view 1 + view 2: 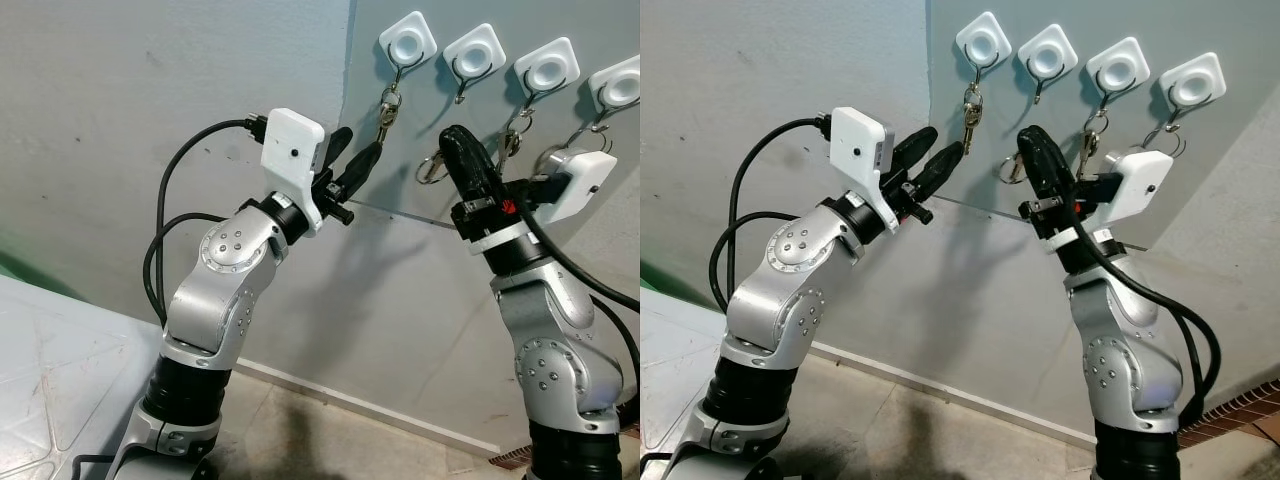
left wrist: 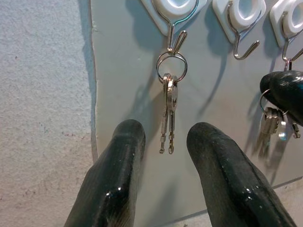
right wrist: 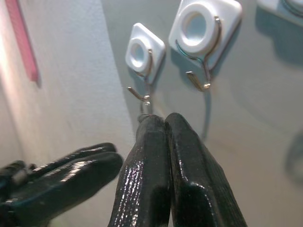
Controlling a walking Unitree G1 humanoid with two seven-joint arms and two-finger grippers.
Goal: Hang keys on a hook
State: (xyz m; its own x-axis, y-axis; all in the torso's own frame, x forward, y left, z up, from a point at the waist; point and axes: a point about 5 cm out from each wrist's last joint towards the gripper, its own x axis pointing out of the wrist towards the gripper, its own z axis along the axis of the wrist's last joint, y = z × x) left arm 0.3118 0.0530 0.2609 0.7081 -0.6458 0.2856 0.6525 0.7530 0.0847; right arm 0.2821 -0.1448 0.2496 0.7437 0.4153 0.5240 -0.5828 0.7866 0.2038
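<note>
While both of my arms are raised toward the wall, my left gripper (image 1: 352, 165) sits nearest the camera at about 10 o'clock in the head views, its two black fingers (image 2: 118, 179) spread apart and grasping nothing. My right gripper (image 1: 1033, 143) stands at about 2 o'clock; in its wrist view the fingers are pressed flat together. A key ring (image 1: 432, 168) shows just beside the right fingers. I cannot tell whether they pinch it, because the fingers cover the contact point.

Beyond the left fingers, a set of keys (image 2: 169, 111) hangs on the first hook (image 2: 176, 40). Two silver keys dangle from a round wire ring, blades down, close against the grey panel (image 2: 123, 71). They hang in line with the gap between my left fingers, apart from both.

Behind that, a row of four white square hook mounts runs from 12 toward 2 o'clock across the panel. The second hook (image 1: 465, 78) carries nothing that I can make out. The third hook (image 1: 527, 98) and the fourth hook (image 1: 598, 115) each carry rings, partly hidden by my right wrist camera housing (image 1: 582, 182).

A small red mark (image 1: 508, 208) shows on the right wrist collar, too small to read.
</note>
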